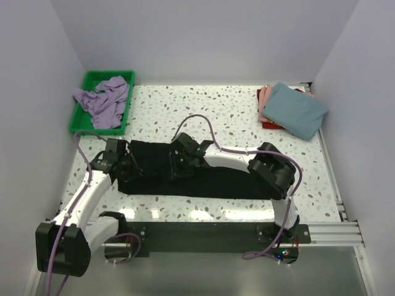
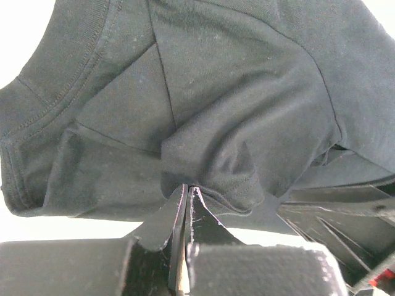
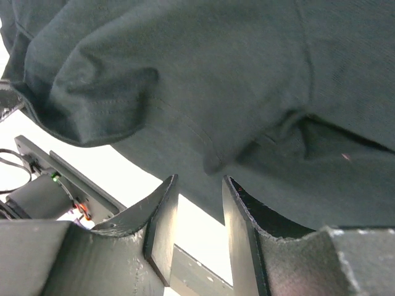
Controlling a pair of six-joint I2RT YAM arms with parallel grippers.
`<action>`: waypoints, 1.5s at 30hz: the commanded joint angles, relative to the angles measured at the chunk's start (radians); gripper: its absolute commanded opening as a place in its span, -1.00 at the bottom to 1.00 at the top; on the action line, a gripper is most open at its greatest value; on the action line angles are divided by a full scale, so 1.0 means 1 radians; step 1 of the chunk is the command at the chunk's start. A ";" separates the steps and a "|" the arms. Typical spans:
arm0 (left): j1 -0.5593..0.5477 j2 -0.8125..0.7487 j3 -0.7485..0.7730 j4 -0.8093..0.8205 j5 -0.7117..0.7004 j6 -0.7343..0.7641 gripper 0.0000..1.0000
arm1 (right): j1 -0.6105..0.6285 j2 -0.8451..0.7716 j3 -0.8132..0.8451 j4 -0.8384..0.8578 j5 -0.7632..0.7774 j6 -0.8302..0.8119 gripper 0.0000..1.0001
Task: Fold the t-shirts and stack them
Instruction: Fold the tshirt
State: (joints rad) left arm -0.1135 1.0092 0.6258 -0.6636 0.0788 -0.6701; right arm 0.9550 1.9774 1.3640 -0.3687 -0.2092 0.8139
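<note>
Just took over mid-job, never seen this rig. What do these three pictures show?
The overhead picture shows two robot arms, left and right; the other two come from cameras on their wrists. A black t-shirt lies across the table. A lavender t-shirt sits crumpled in the green tray, far left; folded tees are stacked far right, teal on top. The left tool is shut, pinching a fold of the black shirt. The right tool is open, holding nothing.

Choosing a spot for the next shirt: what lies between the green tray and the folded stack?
Nothing: in the top view only bare speckled table separates the green tray from the folded stack.
</note>
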 commanded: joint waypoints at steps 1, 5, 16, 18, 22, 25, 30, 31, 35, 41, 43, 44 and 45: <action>0.000 -0.017 0.003 -0.005 0.012 0.001 -1.00 | 0.016 0.040 0.059 0.013 -0.012 0.016 -0.21; 0.002 -0.020 0.000 -0.001 0.013 -0.002 -1.00 | 0.028 0.063 0.078 -0.013 -0.001 -0.001 -0.20; 0.000 -0.034 -0.003 -0.007 0.007 -0.005 -1.00 | 0.028 0.080 0.090 -0.047 0.042 -0.042 -0.52; 0.002 -0.035 -0.003 -0.007 0.004 -0.006 -1.00 | 0.030 0.081 0.092 -0.049 0.044 -0.051 -0.66; 0.000 -0.044 -0.009 -0.025 -0.008 -0.013 -1.00 | 0.028 0.063 0.115 -0.088 0.054 -0.070 -0.88; 0.001 -0.072 -0.014 -0.056 -0.045 -0.034 -1.00 | 0.022 0.041 0.125 -0.162 0.070 -0.070 -0.96; 0.000 -0.089 -0.037 -0.093 -0.056 -0.042 -0.90 | 0.001 0.018 0.136 -0.203 0.053 -0.062 -0.99; 0.000 -0.096 -0.041 -0.096 -0.053 -0.039 -0.80 | -0.002 0.018 0.141 -0.219 0.053 -0.062 -0.99; 0.000 -0.109 -0.048 -0.100 -0.042 -0.036 -0.41 | -0.009 0.012 0.142 -0.237 0.051 -0.071 -0.99; -0.002 -0.123 -0.011 -0.126 -0.048 -0.034 0.19 | -0.013 0.018 0.144 -0.246 0.044 -0.074 -0.99; 0.000 -0.112 0.005 -0.110 -0.044 -0.037 0.20 | -0.013 0.020 0.145 -0.248 0.044 -0.078 -0.98; 0.000 -0.104 0.009 -0.099 -0.040 -0.037 0.20 | -0.013 0.021 0.145 -0.249 0.048 -0.079 -0.98; 0.000 -0.081 0.020 -0.078 -0.037 -0.037 0.20 | -0.013 0.018 0.147 -0.253 0.048 -0.079 -0.97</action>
State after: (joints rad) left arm -0.1135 0.9073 0.5888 -0.7742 0.0406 -0.6971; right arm 0.9440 2.0483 1.4719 -0.5869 -0.1696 0.7479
